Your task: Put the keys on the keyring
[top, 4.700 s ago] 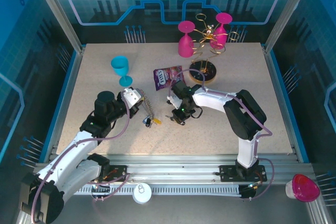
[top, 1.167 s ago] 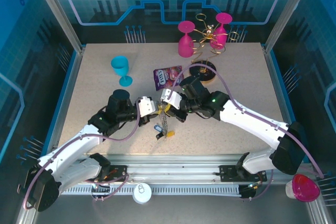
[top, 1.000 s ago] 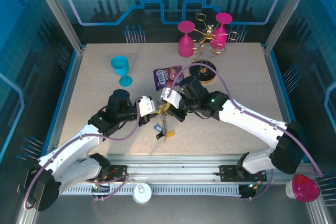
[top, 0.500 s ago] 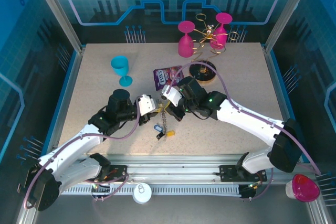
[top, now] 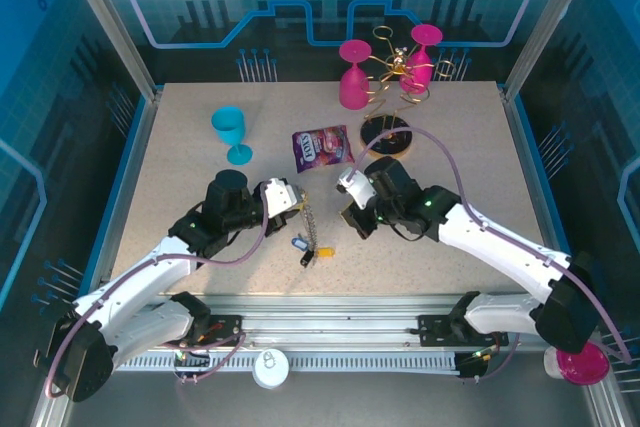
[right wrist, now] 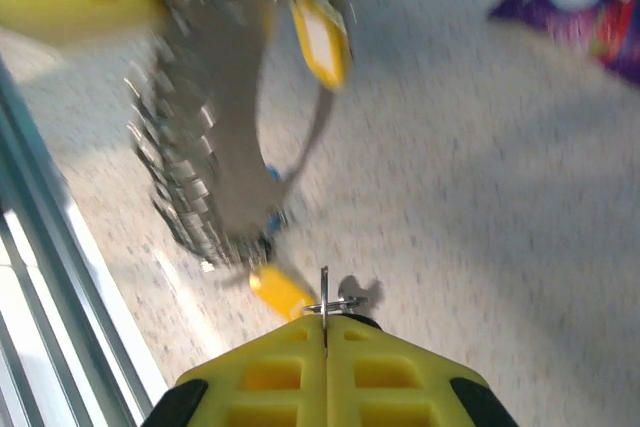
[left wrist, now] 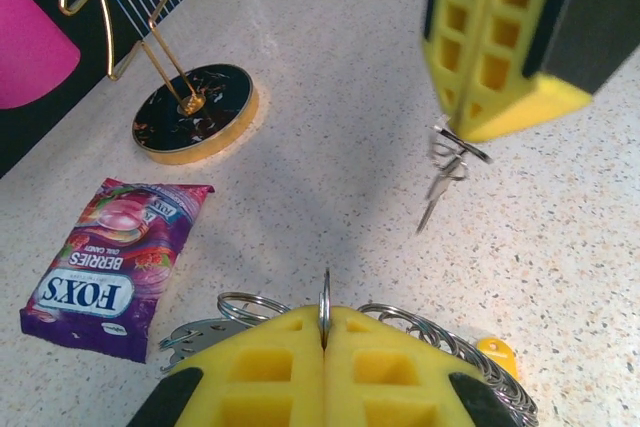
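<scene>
Left gripper (left wrist: 325, 325) pinches shut on the keyring (left wrist: 325, 294) near the table's (top: 180, 147) middle, keys (top: 311, 243) bunched below it; right gripper (right wrist: 325, 327) clamps 1 small key (left wrist: 441, 180) nearby, apart from the ring.

Bright light falls from above on the worktop (top: 470, 147) and leaves soft grey shadows. The right wrist view is smeared, so the keys (right wrist: 320, 42) look streaky. The left wrist view shows the right tool (left wrist: 478, 119) fuzzy.

Goblet (top: 232, 133): teal, upright, far left on table (top: 470, 157).
Packet (top: 320, 147): purple, flat, near rack base.
Rack (top: 393, 69): gold wire, round dark base (top: 388, 135).
Glasses (top: 353, 75): two, pink, inverted on rack.
</scene>
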